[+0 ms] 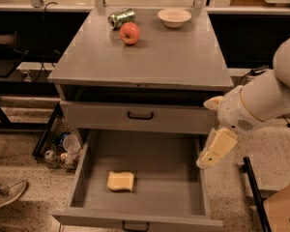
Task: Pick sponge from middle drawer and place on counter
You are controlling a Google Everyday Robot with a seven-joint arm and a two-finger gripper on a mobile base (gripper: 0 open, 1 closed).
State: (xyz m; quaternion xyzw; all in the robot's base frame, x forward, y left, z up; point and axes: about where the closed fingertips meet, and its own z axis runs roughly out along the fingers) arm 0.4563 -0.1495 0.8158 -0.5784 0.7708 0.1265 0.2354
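The pale yellow sponge (121,181) lies flat on the floor of the middle drawer (80,175), left of centre and towards the front. The drawer is pulled far out. My gripper (213,150) hangs at the end of the white arm (261,100), over the drawer's right wall, well right of the sponge and above it. It holds nothing that I can see. The grey counter (154,62) carries a red apple (130,33), a green can (122,18) on its side and a white bowl (174,17) at its far end.
The drawer above (140,116) is pulled out slightly. Bottles and clutter (62,147) sit on the floor left of the cabinet. A shoe (6,193) is at the lower left. A black bar (254,193) and a cardboard box (284,208) stand at the lower right.
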